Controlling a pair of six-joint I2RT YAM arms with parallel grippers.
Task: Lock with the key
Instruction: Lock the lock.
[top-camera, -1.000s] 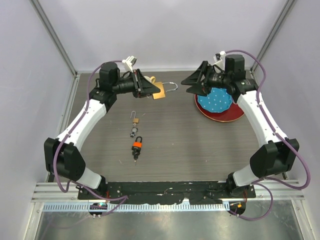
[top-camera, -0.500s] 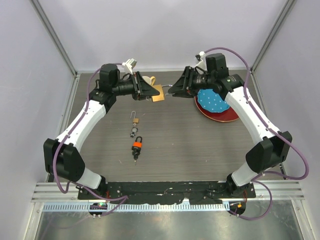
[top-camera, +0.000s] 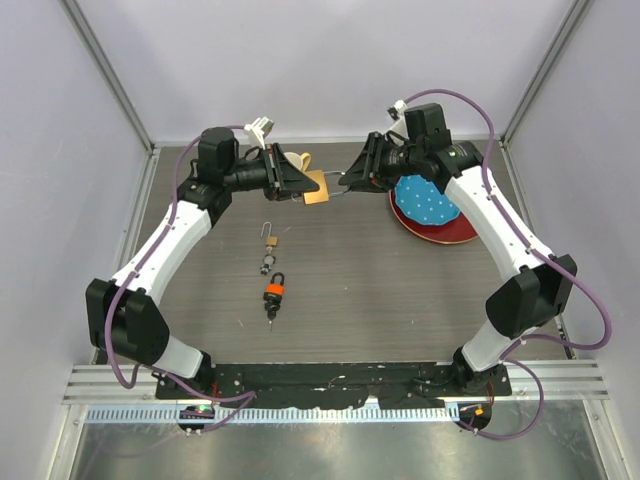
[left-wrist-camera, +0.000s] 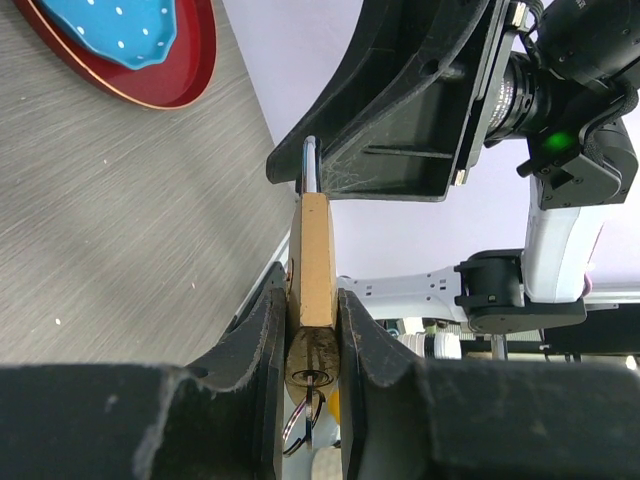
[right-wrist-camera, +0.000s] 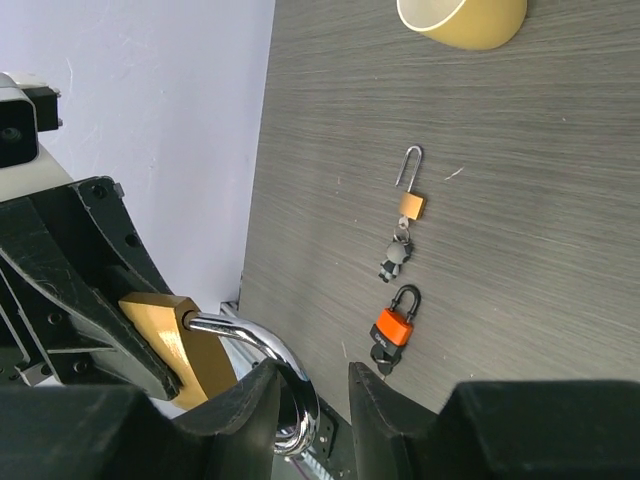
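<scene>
My left gripper (top-camera: 300, 181) is shut on the body of a large brass padlock (top-camera: 318, 187) and holds it in the air over the back middle of the table. In the left wrist view the padlock (left-wrist-camera: 312, 250) stands between my pads. A key (left-wrist-camera: 313, 365) with a ring sits in its keyhole. The steel shackle (right-wrist-camera: 270, 360) is swung open. My right gripper (top-camera: 350, 180) is open with its jaws on either side of the shackle. One finger touches the shackle and the other stands apart from it.
On the table lie a small brass padlock (top-camera: 270, 240) with a raised shackle and a grey figure keychain (top-camera: 267, 263), and an orange padlock (top-camera: 275, 292) with keys. A red plate (top-camera: 455, 232) holding a blue dotted thing sits at back right. A yellow cup (right-wrist-camera: 462, 20) stands behind the left gripper.
My right arm has swung left from above the red plate to the padlock, and its jaws now stand around the shackle. The left arm and padlock have stayed still.
</scene>
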